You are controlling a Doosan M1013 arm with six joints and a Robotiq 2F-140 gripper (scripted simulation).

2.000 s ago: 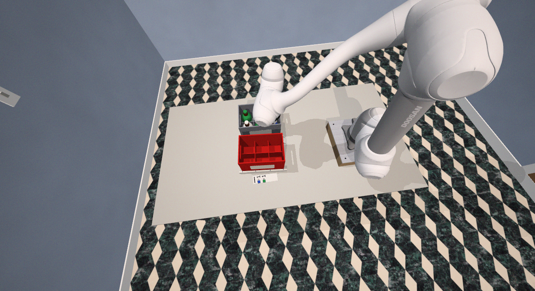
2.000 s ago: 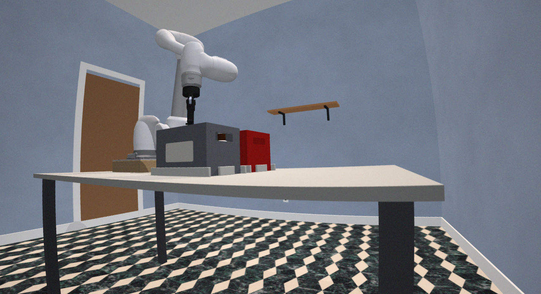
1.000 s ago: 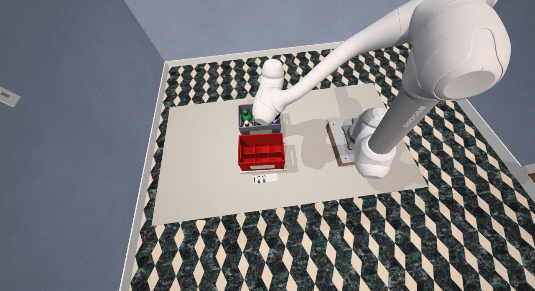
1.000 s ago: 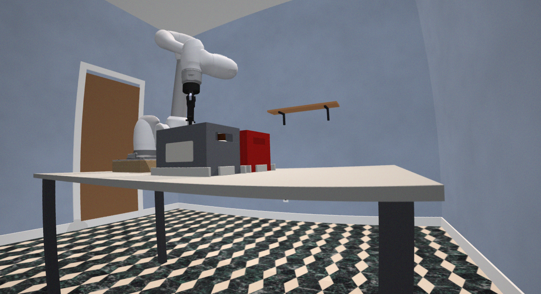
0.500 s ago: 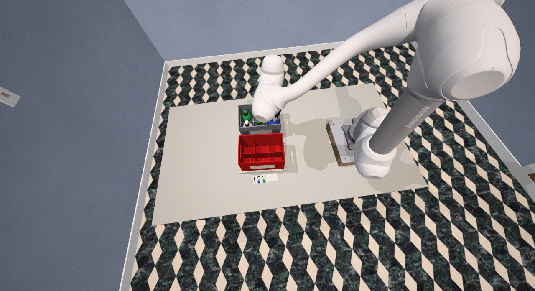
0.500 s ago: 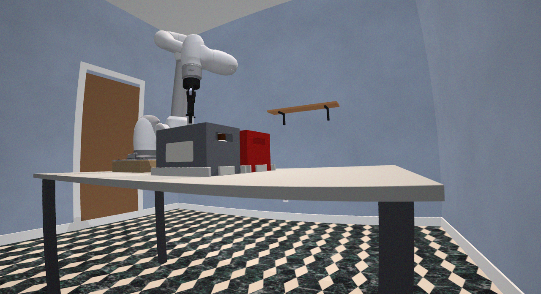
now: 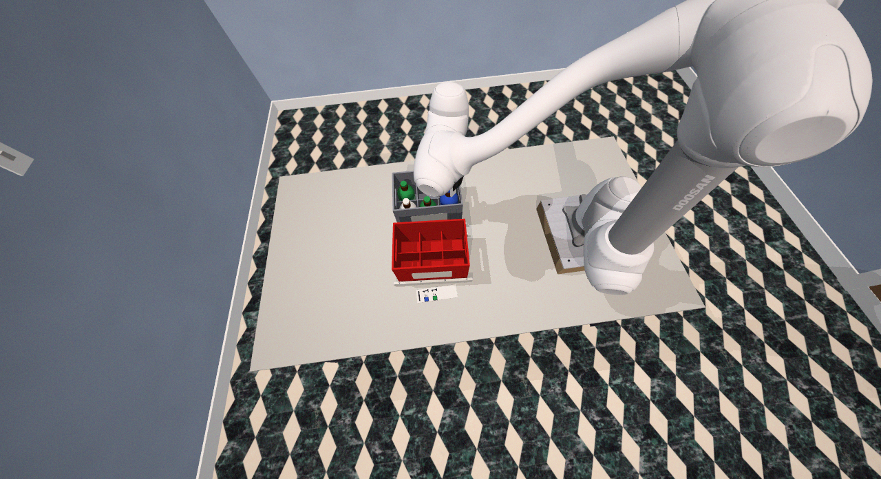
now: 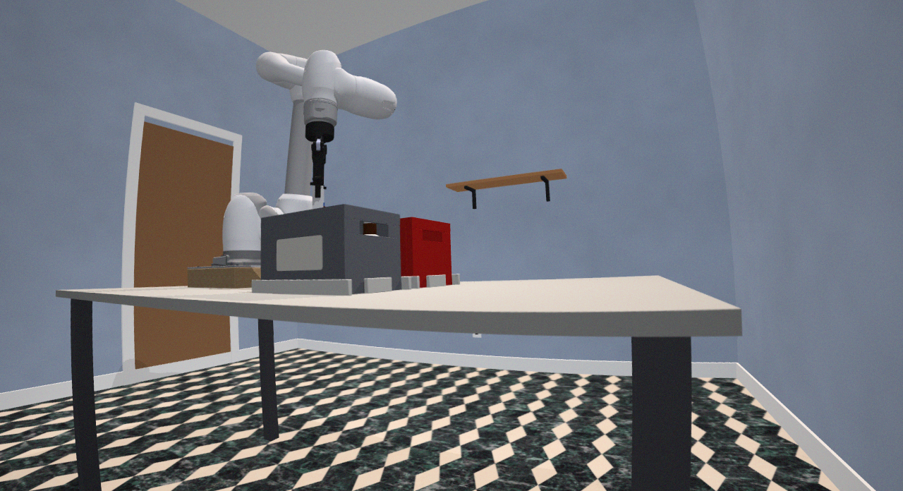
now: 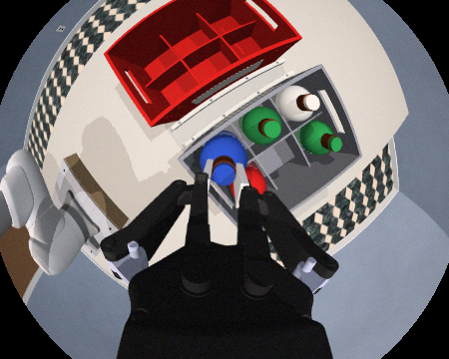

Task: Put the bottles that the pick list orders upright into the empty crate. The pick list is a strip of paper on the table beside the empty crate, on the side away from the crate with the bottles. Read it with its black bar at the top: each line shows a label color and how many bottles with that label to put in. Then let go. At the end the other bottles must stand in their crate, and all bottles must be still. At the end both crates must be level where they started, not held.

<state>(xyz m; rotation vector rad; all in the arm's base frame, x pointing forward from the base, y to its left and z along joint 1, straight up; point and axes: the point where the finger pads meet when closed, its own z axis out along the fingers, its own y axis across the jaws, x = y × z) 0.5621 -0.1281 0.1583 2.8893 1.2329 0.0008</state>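
Observation:
My gripper (image 7: 457, 185) (image 8: 318, 195) (image 9: 224, 171) is shut on the neck of the blue bottle (image 7: 449, 199) (image 9: 222, 148), which hangs upright over its corner of the grey crate (image 7: 401, 215) (image 8: 372, 261) (image 9: 325, 75); its lower part is hidden. A green bottle (image 7: 427, 201) (image 9: 260, 125), another green bottle (image 7: 405, 191) (image 9: 316, 137), a white bottle (image 7: 406, 204) (image 9: 291, 102) and a red bottle (image 9: 255, 180) stand in that crate. The red crate (image 7: 400, 272) (image 8: 426, 255) (image 9: 122, 62) is level and empty. The pick list (image 7: 448, 292) seems to show blue 1, green 1.
Low pale rails (image 8: 301, 287) edge the crates on the table (image 7: 332, 260) (image 8: 536, 292). The two crates stand close side by side. My arm's base block (image 7: 552, 239) (image 8: 217, 277) (image 9: 97, 191) is at one side of them. A wall shelf (image 8: 508, 179) is behind.

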